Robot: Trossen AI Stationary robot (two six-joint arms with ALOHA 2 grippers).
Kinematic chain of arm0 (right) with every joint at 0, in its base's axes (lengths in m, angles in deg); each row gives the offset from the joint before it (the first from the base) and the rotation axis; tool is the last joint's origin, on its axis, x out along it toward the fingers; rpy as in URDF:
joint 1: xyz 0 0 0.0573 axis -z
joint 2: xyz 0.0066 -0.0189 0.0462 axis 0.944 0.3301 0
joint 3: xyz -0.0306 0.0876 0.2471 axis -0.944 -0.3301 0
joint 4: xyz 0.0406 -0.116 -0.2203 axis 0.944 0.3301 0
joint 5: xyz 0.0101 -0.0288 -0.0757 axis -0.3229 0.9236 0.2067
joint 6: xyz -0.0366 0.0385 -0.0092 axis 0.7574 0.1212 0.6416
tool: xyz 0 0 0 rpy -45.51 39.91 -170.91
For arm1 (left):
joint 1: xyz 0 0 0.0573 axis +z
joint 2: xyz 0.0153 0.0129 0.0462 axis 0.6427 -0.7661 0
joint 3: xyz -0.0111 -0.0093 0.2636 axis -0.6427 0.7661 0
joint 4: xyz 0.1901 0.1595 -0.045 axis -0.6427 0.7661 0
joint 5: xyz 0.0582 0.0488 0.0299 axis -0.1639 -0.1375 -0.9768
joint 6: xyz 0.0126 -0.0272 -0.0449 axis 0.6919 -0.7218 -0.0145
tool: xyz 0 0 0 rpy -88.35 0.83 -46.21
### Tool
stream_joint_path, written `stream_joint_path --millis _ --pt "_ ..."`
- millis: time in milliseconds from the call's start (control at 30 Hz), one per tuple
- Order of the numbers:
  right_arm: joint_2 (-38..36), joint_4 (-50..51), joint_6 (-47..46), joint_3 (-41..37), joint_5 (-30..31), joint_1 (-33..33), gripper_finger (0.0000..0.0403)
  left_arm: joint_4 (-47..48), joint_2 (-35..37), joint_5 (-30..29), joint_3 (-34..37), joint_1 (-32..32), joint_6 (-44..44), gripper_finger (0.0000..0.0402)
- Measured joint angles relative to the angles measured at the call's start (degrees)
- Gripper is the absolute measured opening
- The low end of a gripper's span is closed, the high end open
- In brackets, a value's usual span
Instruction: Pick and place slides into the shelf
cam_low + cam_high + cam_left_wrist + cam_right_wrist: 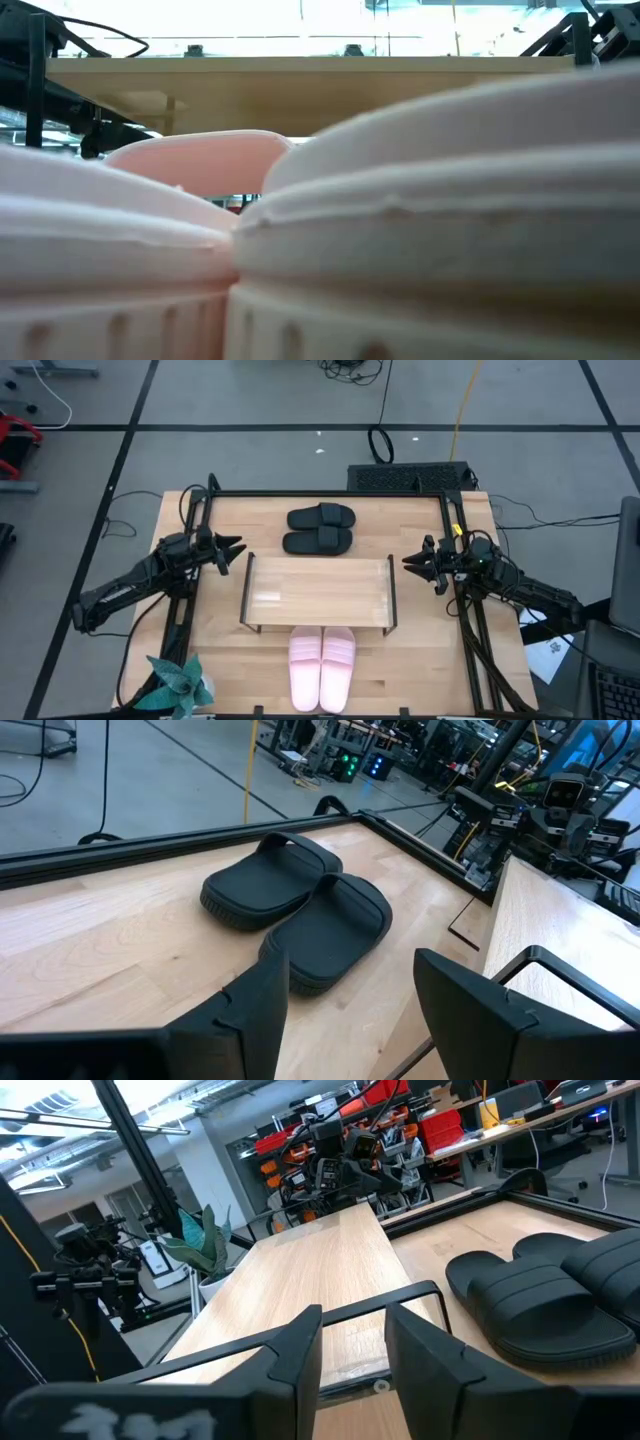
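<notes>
The black slides [320, 529] lie side by side on their soles on the table beyond the shelf [318, 592]; the left wrist view shows the black slides [300, 910] ahead of my fingers, the right wrist view shows them [550, 1295] to one side. The pink slides [322, 666] lie on the table at its near edge, their toe ends under the shelf's near side, and fill the low view [400, 230]. My left gripper [237, 551] hovers open left of the shelf. My right gripper [408, 563] hovers open at the shelf's right end.
A potted plant [178, 685] stands at the table's near left corner. A black metal frame [330, 494] runs along the table's far edge and down both sides. Bare wood lies between the shelf and each side rail.
</notes>
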Motion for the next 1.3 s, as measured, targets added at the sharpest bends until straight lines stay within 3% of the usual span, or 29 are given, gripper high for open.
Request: stream_joint_path --millis 900,1100,1300 --pt "0.0 -2.4 -0.1 -0.1 0.7 0.0 0.0105 0.0 0.0 0.0 0.0 0.0 0.0 0.0212" --pt "0.0 -18.2 -25.0 -0.3 3.9 0.0 0.0105 0.0 0.0 0.0 0.0 0.0 0.0 0.0212" --pt "0.8 -52.1 -25.4 -1.0 7.1 -2.4 0.0105 0.0 0.0 0.0 0.0 0.0 0.0 0.0212"
